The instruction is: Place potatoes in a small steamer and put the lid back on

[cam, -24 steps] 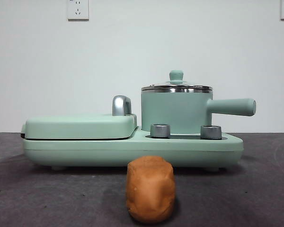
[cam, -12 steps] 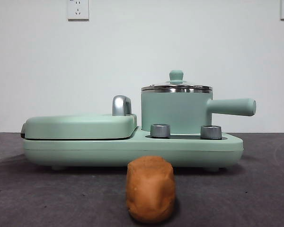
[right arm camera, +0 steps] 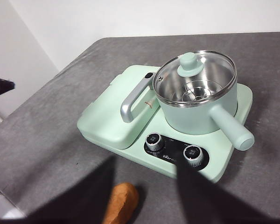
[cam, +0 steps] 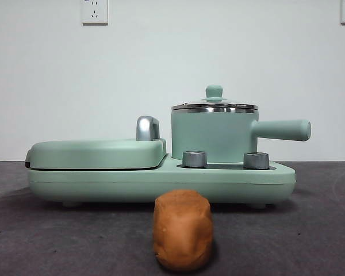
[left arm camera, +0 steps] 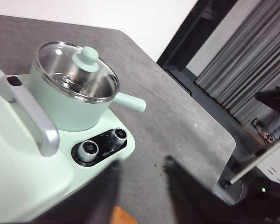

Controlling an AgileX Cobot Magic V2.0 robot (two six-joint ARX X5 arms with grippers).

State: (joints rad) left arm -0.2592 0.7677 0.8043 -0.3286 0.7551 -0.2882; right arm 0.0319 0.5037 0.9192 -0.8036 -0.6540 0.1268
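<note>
Table: dark grey, under a white wall.
Potato [cam: 182,230]: lay on the table just before the cooker [cam: 161,178].
Steamer [cam: 214,137]: sat on the cooker, lid [cam: 214,105] on.
Left gripper [left arm camera: 141,186]: spread apart, empty, above the table.
Right gripper [right arm camera: 144,186]: likewise parted, empty.

A plain white wall [cam: 172,63] fills the back. Two white wall sockets [cam: 95,11] sit at the upper left and upper right. The table [cam: 57,236] is dark grey. Grey curtains [left arm camera: 252,70] hang at the right.
</note>
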